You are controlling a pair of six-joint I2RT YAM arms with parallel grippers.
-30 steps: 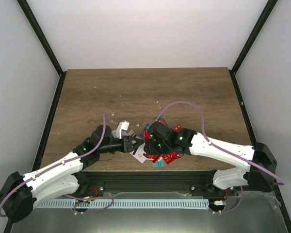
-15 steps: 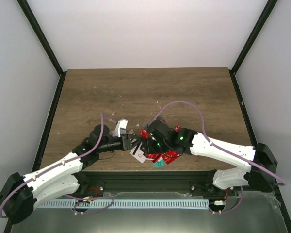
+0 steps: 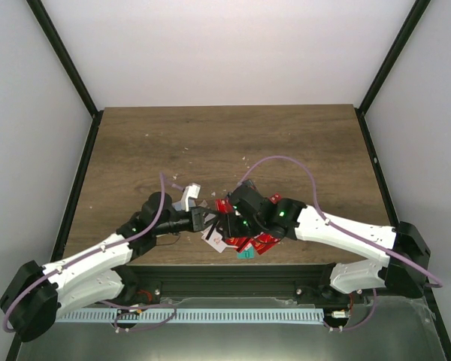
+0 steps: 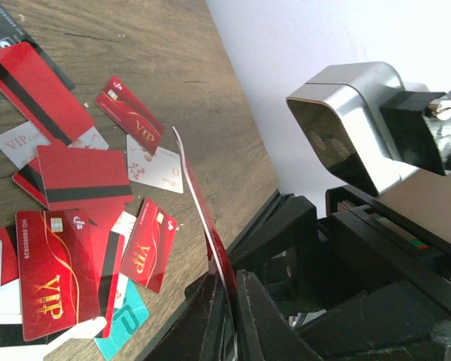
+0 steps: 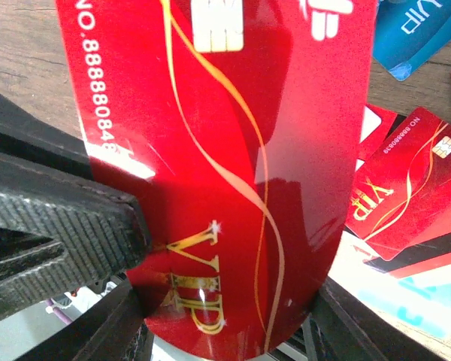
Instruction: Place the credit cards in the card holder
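Observation:
My left gripper (image 3: 202,220) is shut on one end of a red VIP credit card (image 4: 203,207), which shows edge-on and bowed in the left wrist view, above the table. The same card (image 5: 233,150) fills the right wrist view face-on. My right gripper (image 3: 228,219) meets the left one nose to nose. Its jaws stand apart on either side of the card's VIP end (image 5: 203,301), not pinching its faces. The heap of credit cards (image 3: 248,242) lies below them, mostly red (image 4: 68,226), with a teal one (image 4: 124,323) and a blue one (image 5: 413,30). The card holder shows only in part, beneath the left gripper.
The heap lies close to the near edge (image 3: 286,263) of the brown wooden table (image 3: 286,143). The right arm's silver wrist camera (image 4: 346,128) sits close to the left gripper. Black frame posts (image 3: 68,64) stand at the back corners.
Both grippers have stayed together over the heap and shifted very slightly. The left arm's elbow has moved a little. The red card stays between them.

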